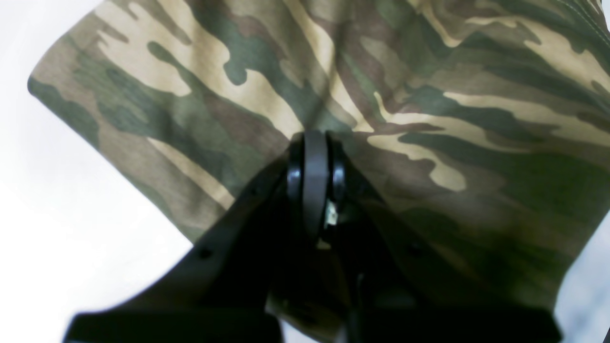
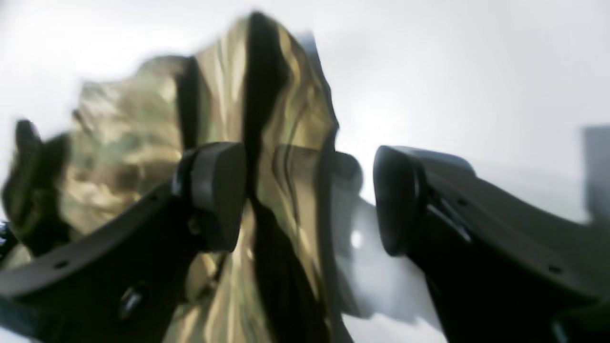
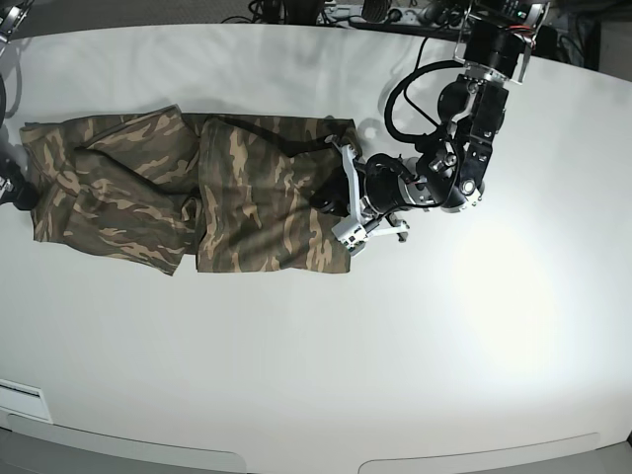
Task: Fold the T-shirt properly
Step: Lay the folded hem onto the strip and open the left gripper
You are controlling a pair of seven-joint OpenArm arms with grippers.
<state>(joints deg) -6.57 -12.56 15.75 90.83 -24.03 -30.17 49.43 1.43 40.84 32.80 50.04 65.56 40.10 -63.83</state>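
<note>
The camouflage T-shirt lies partly folded across the left half of the white table. At the shirt's right edge, my left gripper is shut on the cloth. In the left wrist view its fingers are pressed together, and the T-shirt creases outward from the pinch. My right gripper stands open with its jaws wide apart. A raised ridge of T-shirt sits between them, close to the left finger. In the base view only a dark part of the right arm shows at the shirt's left end.
Cables and equipment crowd the table's far edge behind the left arm's base. The table's front edge runs along the bottom of the base view.
</note>
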